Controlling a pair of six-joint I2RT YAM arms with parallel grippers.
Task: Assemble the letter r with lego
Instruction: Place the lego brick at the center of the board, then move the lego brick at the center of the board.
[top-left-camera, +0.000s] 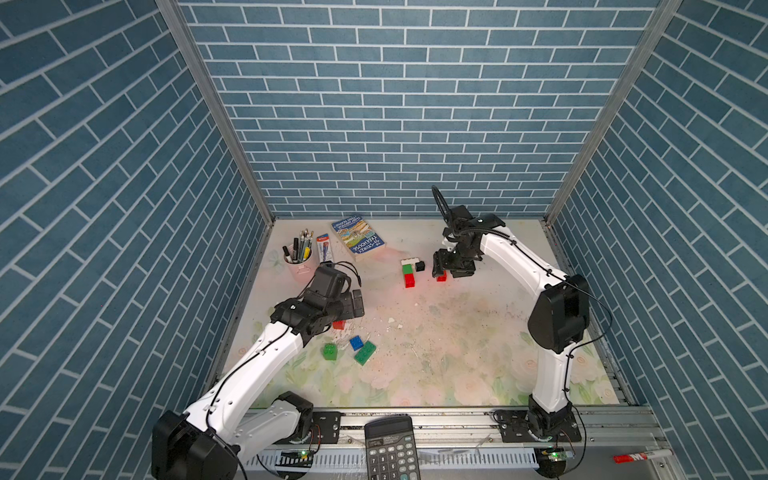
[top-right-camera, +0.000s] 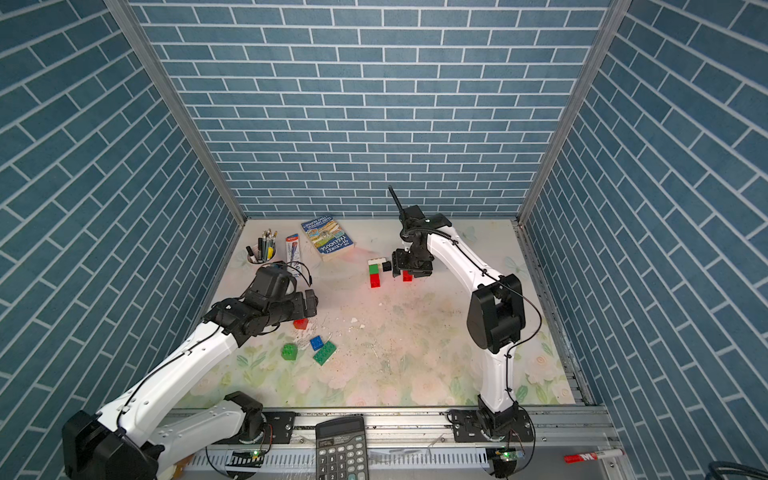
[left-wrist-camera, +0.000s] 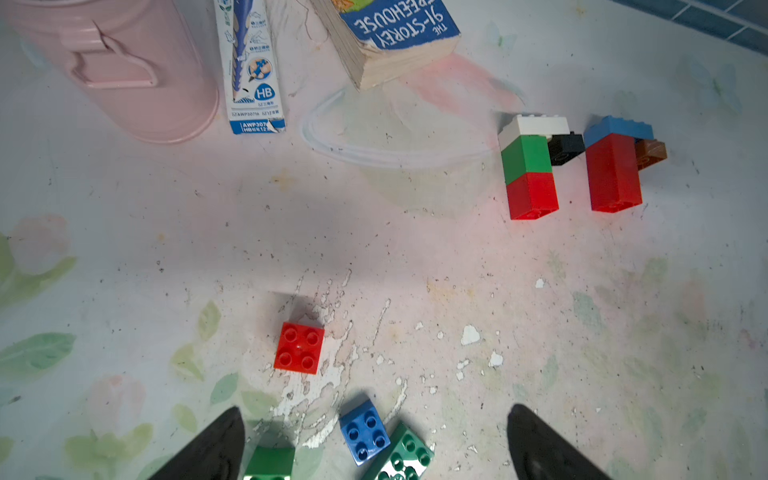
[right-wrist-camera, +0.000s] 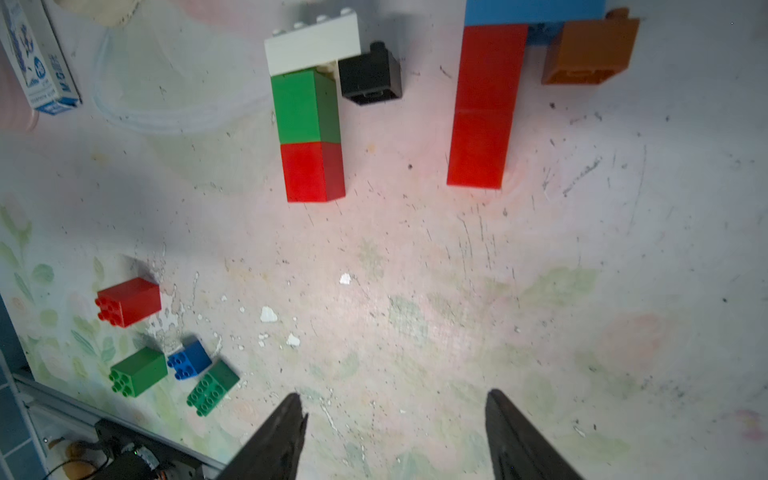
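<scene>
Both left gripper (left-wrist-camera: 374, 409) and right gripper (right-wrist-camera: 392, 401) gape empty; red-stemmed lego r (right-wrist-camera: 484, 104) ahead of the right looks done; next: draw right arm away.

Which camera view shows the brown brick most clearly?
Right wrist view: the brown brick is large and clear. The left wrist view shows it small. In both top views the right gripper hides it.

Bright even light, soft shadows, reddish glow beside the lego (right-wrist-camera: 313, 172)
</scene>
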